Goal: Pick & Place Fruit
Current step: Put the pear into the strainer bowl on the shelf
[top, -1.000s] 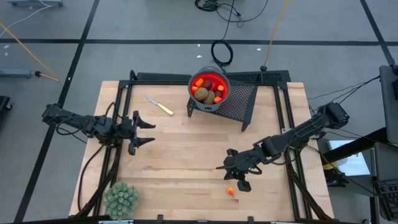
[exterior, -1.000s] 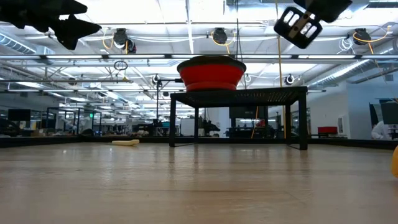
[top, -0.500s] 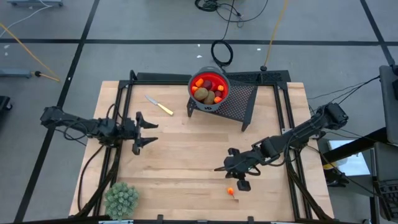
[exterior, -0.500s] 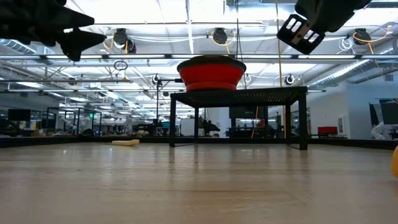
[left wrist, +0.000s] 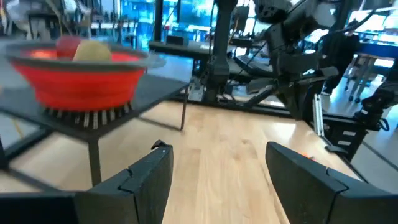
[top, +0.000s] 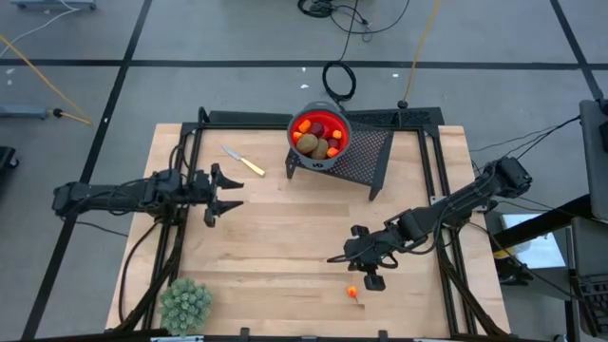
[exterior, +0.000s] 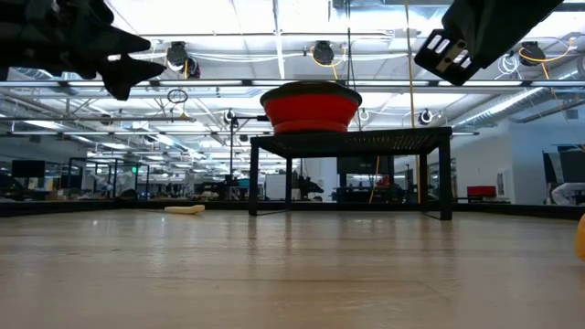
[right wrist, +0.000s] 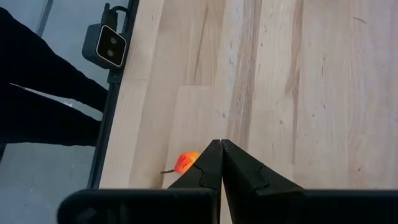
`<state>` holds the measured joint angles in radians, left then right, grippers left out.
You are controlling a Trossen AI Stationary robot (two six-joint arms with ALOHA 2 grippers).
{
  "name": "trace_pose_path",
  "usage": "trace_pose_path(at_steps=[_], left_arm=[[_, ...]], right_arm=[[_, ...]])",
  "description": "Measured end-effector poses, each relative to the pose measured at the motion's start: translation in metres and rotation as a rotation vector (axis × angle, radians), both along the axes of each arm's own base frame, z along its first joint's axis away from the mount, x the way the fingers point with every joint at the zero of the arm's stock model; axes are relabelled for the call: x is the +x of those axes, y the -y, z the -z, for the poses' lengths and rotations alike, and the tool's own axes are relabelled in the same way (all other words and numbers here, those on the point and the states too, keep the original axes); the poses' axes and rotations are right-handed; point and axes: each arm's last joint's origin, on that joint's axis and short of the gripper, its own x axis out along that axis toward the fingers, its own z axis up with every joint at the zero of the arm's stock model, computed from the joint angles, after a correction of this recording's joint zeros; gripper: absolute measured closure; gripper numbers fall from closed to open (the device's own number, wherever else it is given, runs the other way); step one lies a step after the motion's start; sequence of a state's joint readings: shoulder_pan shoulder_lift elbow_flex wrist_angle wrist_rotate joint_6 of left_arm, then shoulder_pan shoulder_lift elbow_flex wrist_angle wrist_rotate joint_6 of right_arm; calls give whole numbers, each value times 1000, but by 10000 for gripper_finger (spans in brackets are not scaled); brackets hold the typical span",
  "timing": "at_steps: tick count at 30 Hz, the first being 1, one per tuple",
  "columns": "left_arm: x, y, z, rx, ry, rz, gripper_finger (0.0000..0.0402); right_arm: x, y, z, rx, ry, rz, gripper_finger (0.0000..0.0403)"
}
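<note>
While partly in the low view, orange fruit (right wrist: pixel 185 162) beside shut right pincer (right wrist: pixel 221 148); left pincer (top: pixel 231 190) wide.

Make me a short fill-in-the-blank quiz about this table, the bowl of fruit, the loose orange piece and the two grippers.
1. The red bowl of fruit sits on a black ____.
2. The right gripper, near the small orange piece, has its fingers ____.
3. The left gripper has its fingers ____.
4. The knife has a ____ handle.

Missing words: rack; shut; open; yellow
</note>
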<state>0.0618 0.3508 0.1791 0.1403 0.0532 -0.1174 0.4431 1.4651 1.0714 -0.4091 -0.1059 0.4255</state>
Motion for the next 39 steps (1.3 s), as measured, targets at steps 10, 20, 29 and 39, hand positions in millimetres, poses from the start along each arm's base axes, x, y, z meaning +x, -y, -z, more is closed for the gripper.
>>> trace_pose_path(at_steps=[10, 20, 29, 39], left_arm=[[-1, -2, 7, -74, -76, -19, 147], [-1, -3, 8, -71, -77, -31, 147], [-1, -3, 8, -74, -80, -33, 147], [-1, -3, 8, -69, -84, -28, 147]], right_arm=[[-6, -13, 0, 32, -21, 0, 402], [-15, -41, 2, 116, -43, 36, 402], [-8, -67, -4, 87, -91, 103, 403], [7, -101, -10, 21, -284, 194, 403]])
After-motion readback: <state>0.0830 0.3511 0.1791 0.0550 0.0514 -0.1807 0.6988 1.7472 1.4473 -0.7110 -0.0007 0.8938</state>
